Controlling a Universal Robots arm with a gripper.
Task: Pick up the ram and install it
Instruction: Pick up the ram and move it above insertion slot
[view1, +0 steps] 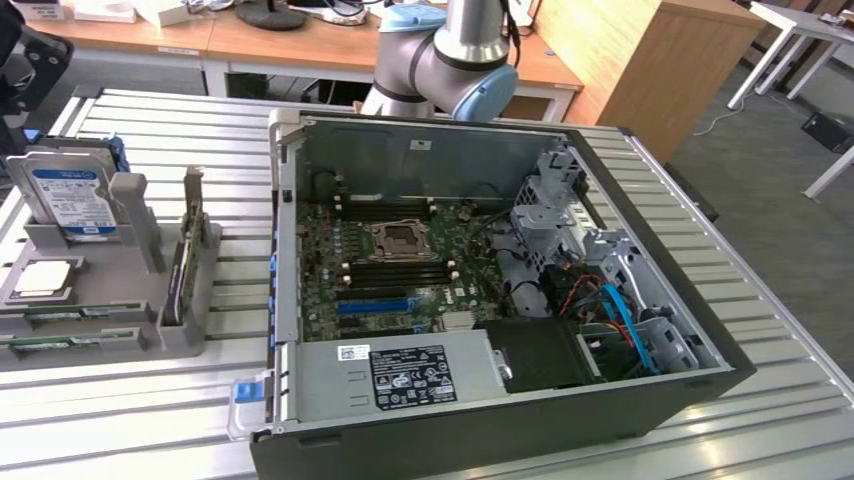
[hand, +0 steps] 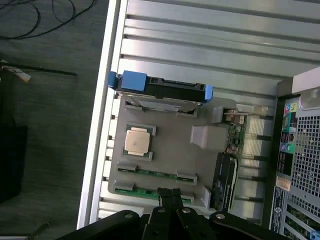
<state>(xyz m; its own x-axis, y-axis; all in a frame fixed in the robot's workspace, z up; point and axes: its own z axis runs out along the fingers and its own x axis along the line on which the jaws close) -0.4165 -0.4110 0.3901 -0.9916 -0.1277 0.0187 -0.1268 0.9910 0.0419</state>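
Two thin green ram sticks lie flat along one edge of a grey holder (hand: 175, 150): one ram stick (hand: 156, 173) sits further in, and the other ram stick (hand: 142, 191) is at the rim. In the exterior view the ram (view1: 74, 318) shows at the left, with the second stick (view1: 60, 343) just in front of it. In the wrist view, my gripper (hand: 169, 194) hangs above the holder, its black fingertips pressed together and holding nothing, lined up over the outer stick. The arm (view1: 447, 60) rises behind the open computer case (view1: 694, 380).
The holder also carries a square silver processor (hand: 139, 141), a hard drive (hand: 160, 90) with blue ends, and an upright graphics card (hand: 225, 180). The case's motherboard (view1: 387, 260) lies exposed, with a blue slot (view1: 371, 303). Slatted metal table (view1: 787, 420); desks behind.
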